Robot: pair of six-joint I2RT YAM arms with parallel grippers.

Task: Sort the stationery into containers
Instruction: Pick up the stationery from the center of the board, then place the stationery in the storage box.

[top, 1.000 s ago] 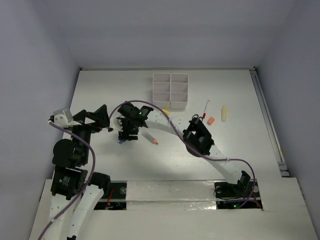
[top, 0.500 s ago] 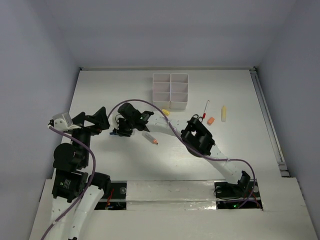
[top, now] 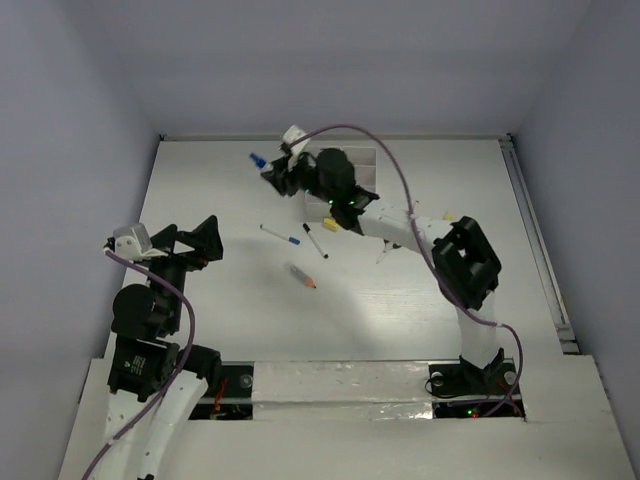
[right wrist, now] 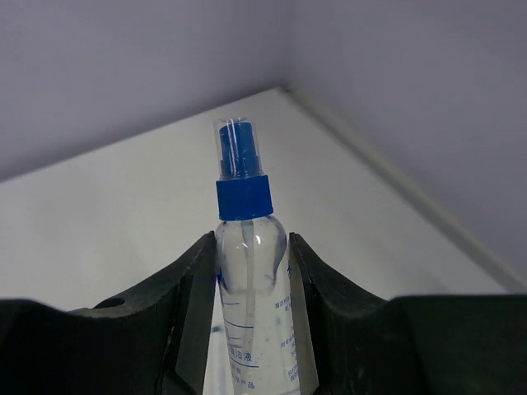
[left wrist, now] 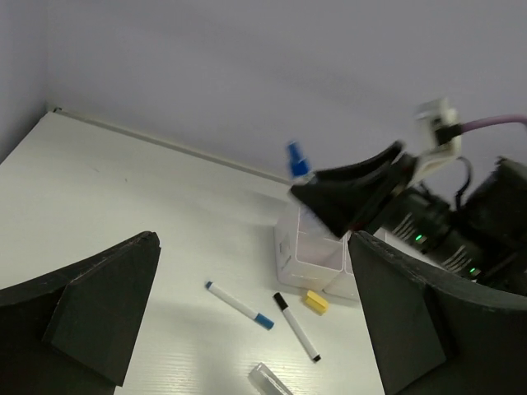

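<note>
Right wrist: right end effector (right wrist: 251, 271) clamped a spray bottle (right wrist: 244, 197), cap toward the table's (top: 200, 180) far-left corner; left end effector (left wrist: 255, 313) gaped.

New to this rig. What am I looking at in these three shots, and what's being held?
These are two robot arms bolted to the near edge of a white table, each ending in a two-finger gripper. The wide shot comes from a fixed camera above and behind them. The other two come from cameras on the wrists, so each shows its own fingers. The right gripper is shut on a small clear spray bottle with a blue cap, held in the air near the white organiser tray. The left gripper is open and holds nothing. On the table lie a blue-capped pen, a black-capped pen, a yellow eraser and a clear tube with an orange tip.
</note>
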